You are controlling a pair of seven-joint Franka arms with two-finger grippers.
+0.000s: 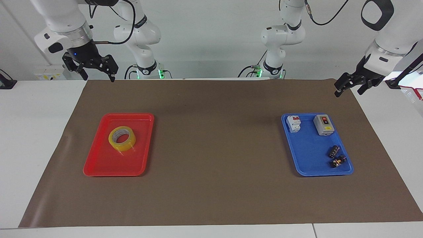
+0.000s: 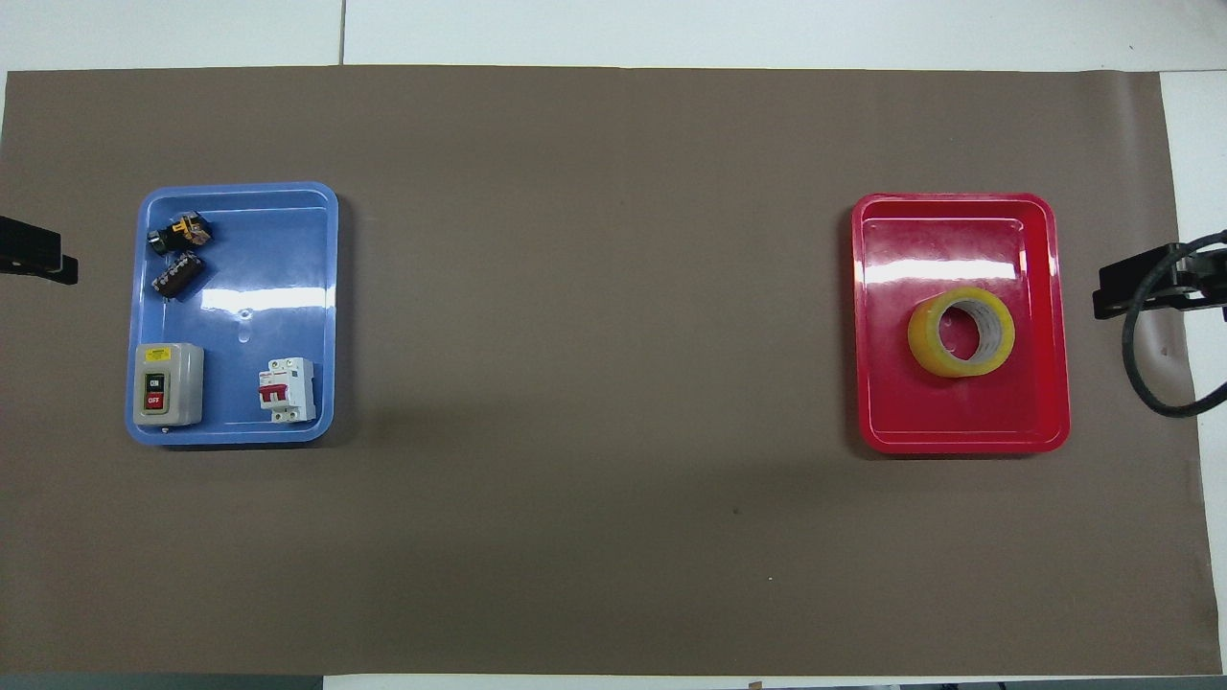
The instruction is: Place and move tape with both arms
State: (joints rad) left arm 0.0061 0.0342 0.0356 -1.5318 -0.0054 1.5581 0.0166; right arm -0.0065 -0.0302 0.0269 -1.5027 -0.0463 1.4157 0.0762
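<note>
The tape (image 1: 122, 138), a yellow roll with a pale core, lies flat in the red tray (image 1: 99, 165) toward the right arm's end of the table. It also shows in the overhead view (image 2: 960, 332). My right gripper (image 1: 98, 78) is open and empty, raised over the mat's edge at the right arm's end, well apart from the tray. My left gripper (image 1: 348, 92) is open and empty, raised over the mat's edge at the left arm's end, where the arm waits.
A blue tray (image 1: 307, 170) toward the left arm's end holds a grey switch box (image 1: 323, 125), a white breaker (image 1: 293, 123) and two small black parts (image 1: 335, 156). A brown mat (image 1: 214, 148) covers the table. Two smaller white arms (image 1: 277, 36) stand at the robots' edge.
</note>
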